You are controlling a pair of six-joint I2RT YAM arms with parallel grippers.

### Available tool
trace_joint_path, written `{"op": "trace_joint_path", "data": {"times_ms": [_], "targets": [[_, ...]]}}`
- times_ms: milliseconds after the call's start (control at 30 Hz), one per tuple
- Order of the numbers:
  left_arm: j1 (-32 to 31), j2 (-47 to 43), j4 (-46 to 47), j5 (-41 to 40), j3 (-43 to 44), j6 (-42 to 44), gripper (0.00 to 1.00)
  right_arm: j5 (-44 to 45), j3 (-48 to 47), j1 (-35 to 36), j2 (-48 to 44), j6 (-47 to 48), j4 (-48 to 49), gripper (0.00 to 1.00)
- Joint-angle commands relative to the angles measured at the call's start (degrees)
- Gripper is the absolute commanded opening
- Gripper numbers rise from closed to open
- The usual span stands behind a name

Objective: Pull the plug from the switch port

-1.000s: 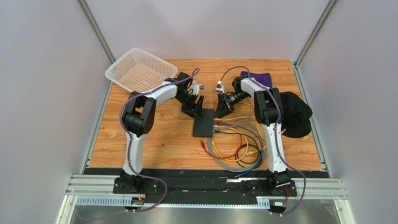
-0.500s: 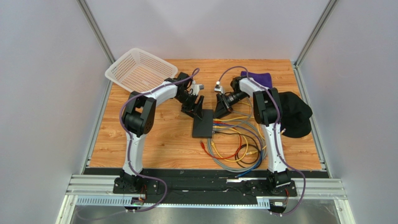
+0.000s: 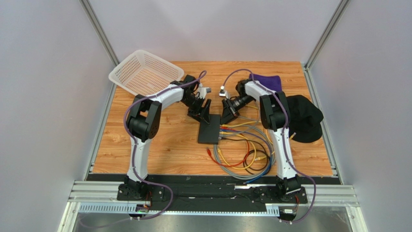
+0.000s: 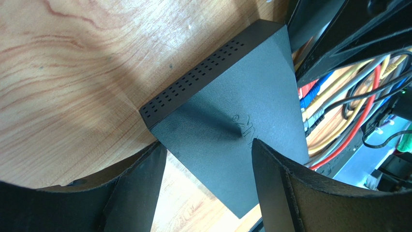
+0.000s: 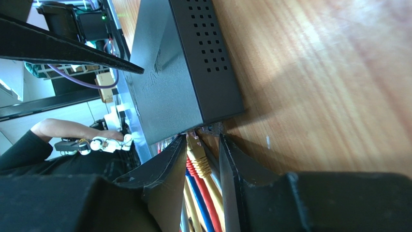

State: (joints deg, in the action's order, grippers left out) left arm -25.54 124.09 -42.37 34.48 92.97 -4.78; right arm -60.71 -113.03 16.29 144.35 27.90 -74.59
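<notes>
The switch [image 3: 209, 130] is a flat matte-black box lying mid-table, with several coloured cables [image 3: 231, 129] plugged into its right edge. My left gripper [image 3: 203, 112] is open, its jaws standing astride the switch's far left corner [image 4: 208, 145], one finger [image 4: 275, 183] over the switch's top [image 4: 227, 106]. My right gripper [image 3: 226, 115] is at the far end of the socket row. In the right wrist view it [image 5: 203, 137] is narrowly open around the yellow plug [image 5: 196, 150], which sits in the end port of the switch [image 5: 174, 72]. Red and blue cables lie beside it.
A white mesh basket [image 3: 145, 72] stands at the back left. A purple cloth [image 3: 268, 79] and a black cap [image 3: 304, 118] lie at the right. Loops of yellow, grey, blue and orange cable [image 3: 246, 157] spread in front of the switch.
My right gripper has moved a little left, closer to the switch's port edge. The switch has shifted slightly left. The left gripper has stayed on the switch's far corner.
</notes>
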Motion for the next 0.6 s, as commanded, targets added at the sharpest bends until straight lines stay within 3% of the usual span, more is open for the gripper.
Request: {"op": "trace_joint_path", "data": {"times_ms": [0, 67, 133, 333, 567], "targets": [[-0.83, 3.26, -0.70, -2.22, -0.33, 1.35, 0.75, 3.66, -0.44, 3.12, -0.30, 2.51, -0.30, 0.34], [-0.83, 3.35, -0.70, -2.22, -0.42, 1.35, 0.75, 4.02, 0.00, 3.30, -0.74, 2.60, -0.03, 0.29], [-0.83, 3.35, -0.78, -2.31, -0.42, 1.43, 0.75, 4.11, -0.08, 3.39, -0.57, 2.34, 0.06, 0.15], [-0.91, 3.26, -0.70, -2.31, -0.42, 1.44, 0.76, 4.02, -0.34, 3.13, -0.30, 1.98, 0.06, 0.00], [-1.00, 3.08, -0.70, -2.49, -0.60, 1.61, 0.76, 2.17, -0.52, 2.08, 0.23, 2.07, -0.38, 0.00]]}}
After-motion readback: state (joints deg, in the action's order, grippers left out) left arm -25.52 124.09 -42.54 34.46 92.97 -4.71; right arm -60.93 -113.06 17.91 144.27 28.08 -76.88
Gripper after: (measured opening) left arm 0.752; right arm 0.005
